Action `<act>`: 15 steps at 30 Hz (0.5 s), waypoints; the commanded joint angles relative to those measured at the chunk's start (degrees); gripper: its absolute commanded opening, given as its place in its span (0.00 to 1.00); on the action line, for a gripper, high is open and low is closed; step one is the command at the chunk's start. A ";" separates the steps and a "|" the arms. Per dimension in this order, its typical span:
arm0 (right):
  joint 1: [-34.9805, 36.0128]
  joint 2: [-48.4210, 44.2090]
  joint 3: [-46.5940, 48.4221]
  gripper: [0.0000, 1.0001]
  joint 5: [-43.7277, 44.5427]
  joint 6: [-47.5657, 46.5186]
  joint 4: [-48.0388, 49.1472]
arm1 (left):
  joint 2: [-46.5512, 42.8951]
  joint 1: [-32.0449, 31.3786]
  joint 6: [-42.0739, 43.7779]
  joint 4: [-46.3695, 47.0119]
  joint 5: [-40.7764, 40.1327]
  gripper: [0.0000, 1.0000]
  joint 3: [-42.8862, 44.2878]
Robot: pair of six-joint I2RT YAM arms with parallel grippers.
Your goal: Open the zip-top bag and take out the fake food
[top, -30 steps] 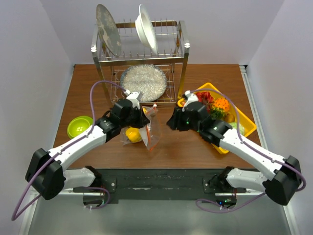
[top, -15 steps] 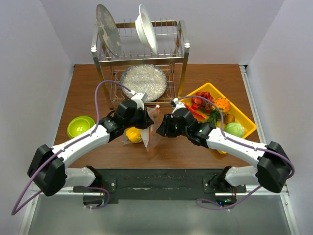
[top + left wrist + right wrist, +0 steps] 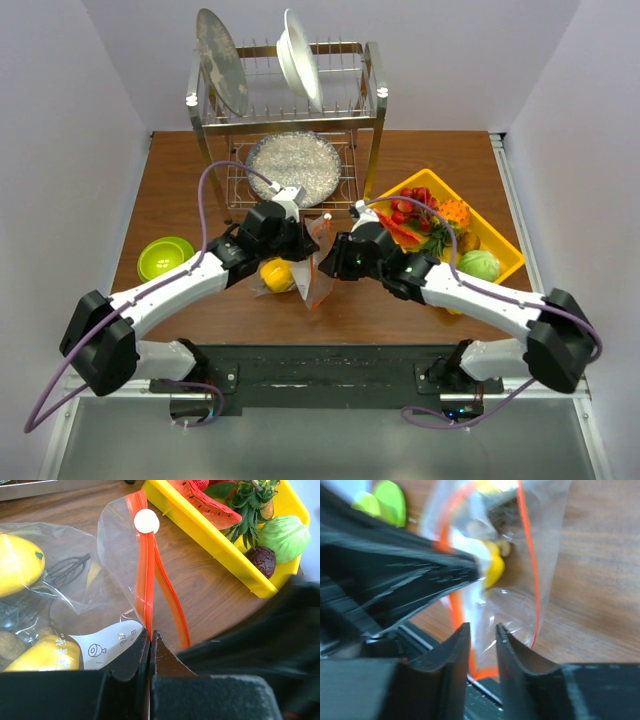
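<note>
The zip-top bag's mouth is held up off the table between my grippers, its orange-red zipper strip (image 3: 146, 580) parted into two lips. My left gripper (image 3: 298, 240) is shut on one lip of the strip, as the left wrist view shows (image 3: 151, 635), beside the white label (image 3: 112, 640). My right gripper (image 3: 325, 263) is open, and in the right wrist view (image 3: 482, 630) its fingers straddle the bag's clear plastic (image 3: 520, 595) near the other lip. Fake food sits inside the bag: a yellow mango (image 3: 17, 565), another yellow piece (image 3: 42, 655) and brown balls (image 3: 9, 645).
A yellow tray (image 3: 503, 262) at the right holds toy foods, among them a pale green cabbage (image 3: 480, 265). A metal dish rack (image 3: 290, 110) with plates and a foil pan (image 3: 294, 168) stands at the back. A green bowl (image 3: 163, 257) sits at the left.
My right gripper has moved left from the tray to the bag's mouth. My left gripper has shifted slightly right and back, still holding the zipper strip.
</note>
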 commanded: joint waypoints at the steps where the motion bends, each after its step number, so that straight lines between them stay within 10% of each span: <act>1: 0.39 4.87 1.16 0.26 1.26 2.04 3.62 | -0.45 -0.75 -1.31 2.39 -1.15 0.00 2.87; 12: -1.89 14.89 -1.38 0.22 0.04 3.97 17.32 | -4.49 -2.07 -1.76 -0.94 -0.53 0.00 3.84; 15: -4.35 17.88 -3.14 0.23 -2.87 4.85 23.91 | -7.56 -2.16 -1.32 -4.37 -2.99 0.21 3.49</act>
